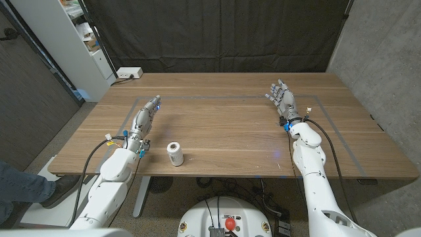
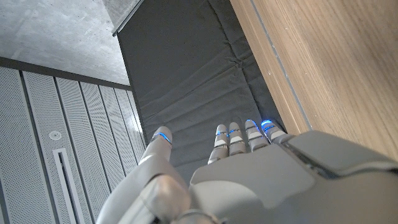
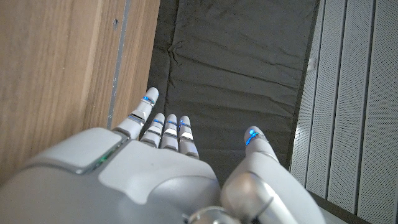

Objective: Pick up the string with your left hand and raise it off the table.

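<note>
String [image 1: 173, 154]: a small white spool, standing upright near the table's front edge, toward the left front corner. Wound cord gives a ribbed look to its side; the top end shows a darker centre, likely a core hole. No loose tail can be made out.

Handling, as a judgement: light, probably little more than cord on a card or plastic core. The body should be fairly firm under squeeze, but the windings are soft and could slide or unravel if pinched at the end. Being narrow and upright, it looks easy to tip with a stray knock, and once on its side it would roll. Best hold seems a pinch across the middle of the wound side, thumb opposite the fingers, coming in from above or from the side.

Left hand [image 1: 147, 114]: above the table just beyond the spool, toward the left edge, fingers extended and pointing at the far edge, holding nothing. The spool sits near its wrist, not touching.

Right hand [image 1: 282, 97]: well apart, near the far right corner of the table [image 1: 223, 125], fingers spread, empty.
</note>
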